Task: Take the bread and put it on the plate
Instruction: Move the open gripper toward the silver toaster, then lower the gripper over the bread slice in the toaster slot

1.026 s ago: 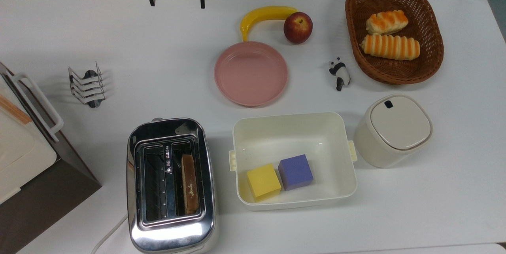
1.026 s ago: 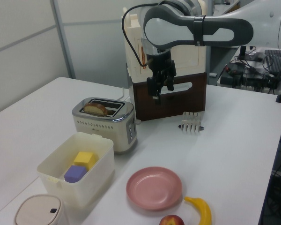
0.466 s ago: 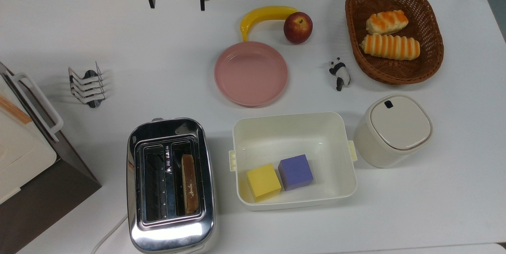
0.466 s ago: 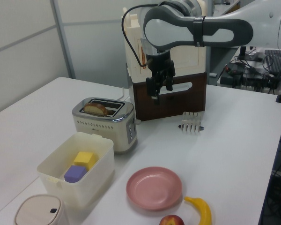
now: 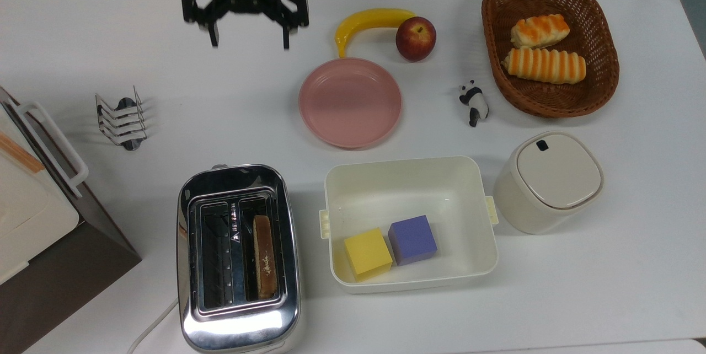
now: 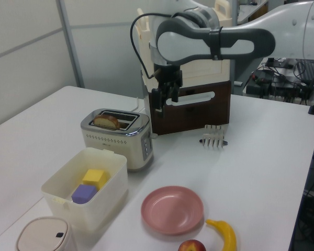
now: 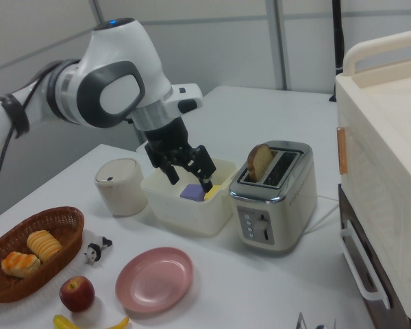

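Since a second ago the tool (image 5: 249, 44) has come away from the top view's upper edge toward the middle of the worktop (image 5: 606, 288), its two fingers spread wide and holding nothing; everything else lies as it did.

Bread (image 5: 265, 256) stands on edge in the right-hand slot of the chrome toaster (image 5: 239, 257) as the top view shows it, top crust poking above the rim, well apart from the tool. Nothing lies on the pink plate (image 5: 350, 102), which sits between the toaster and the banana (image 5: 368, 22).

Risks, as I judge them: the slot is narrow, so a finger coming down off-line could strike the toaster's shiny top or catch the slot wall. A pinch only on the exposed crust may let the slice slip or tear while lifting. The slice will also hang upright, so it could land on the rim and tip off.

Nearby, the cream tub (image 5: 411, 221) with its yellow and purple blocks stands just beside the toaster, the toast rack (image 5: 122, 118) and bread box (image 5: 33, 188) on its other side. An apple (image 5: 416, 38) and the banana crowd the plate's far edge.
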Controlling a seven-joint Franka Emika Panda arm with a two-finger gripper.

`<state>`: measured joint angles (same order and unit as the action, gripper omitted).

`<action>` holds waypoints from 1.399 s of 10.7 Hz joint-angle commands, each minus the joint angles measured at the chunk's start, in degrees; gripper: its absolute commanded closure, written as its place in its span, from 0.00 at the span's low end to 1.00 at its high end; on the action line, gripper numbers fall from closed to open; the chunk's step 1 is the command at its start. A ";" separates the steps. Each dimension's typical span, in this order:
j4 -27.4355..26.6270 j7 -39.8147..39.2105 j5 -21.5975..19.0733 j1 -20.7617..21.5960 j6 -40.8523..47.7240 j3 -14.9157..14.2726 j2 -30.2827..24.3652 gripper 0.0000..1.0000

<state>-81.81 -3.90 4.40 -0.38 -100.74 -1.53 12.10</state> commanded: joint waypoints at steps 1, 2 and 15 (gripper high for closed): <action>-0.63 -0.32 0.17 0.56 -10.31 -0.14 1.34 0.00; -0.54 -0.32 -0.53 0.30 -14.53 -0.14 2.04 0.00; -0.28 0.21 -0.36 1.17 -53.40 -0.14 19.09 0.34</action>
<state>-81.92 -3.85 4.35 -0.12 -150.56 -1.48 30.19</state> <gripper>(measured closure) 0.181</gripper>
